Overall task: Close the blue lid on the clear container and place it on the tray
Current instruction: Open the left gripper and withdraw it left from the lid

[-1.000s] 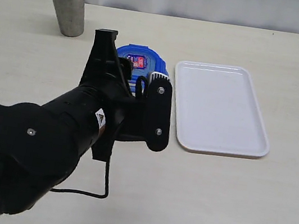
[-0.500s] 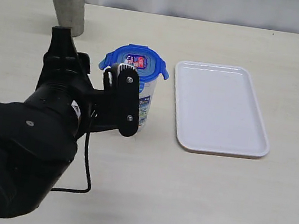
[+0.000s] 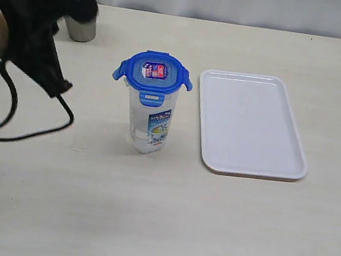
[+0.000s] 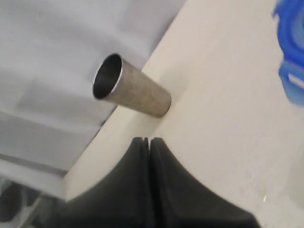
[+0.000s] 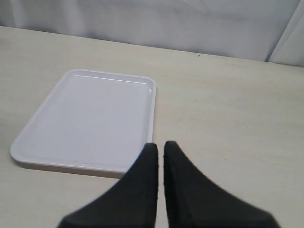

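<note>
The clear container (image 3: 151, 121) stands upright on the table, just left of the white tray (image 3: 249, 124). The blue lid (image 3: 154, 73) sits on top of it, sticker up, with its side flaps sticking outward. My left arm (image 3: 26, 14) is raised at the far left, well away from the container. In the left wrist view my left gripper (image 4: 149, 140) is shut on nothing, and an edge of the blue lid (image 4: 292, 47) shows at the side. My right gripper (image 5: 160, 145) is shut and empty, hovering away from the tray (image 5: 90, 118); it is out of the exterior view.
A grey metal cup (image 3: 81, 26) stands at the back left, partly hidden behind my left arm, and shows whole in the left wrist view (image 4: 130, 88). A black cable (image 3: 33, 135) hangs from the left arm over the table. The tray holds nothing.
My left gripper has let go beside the lidded container, pulled back up and to the left, and shut. The container stands alone with the lid on top. The right gripper has not changed.
</note>
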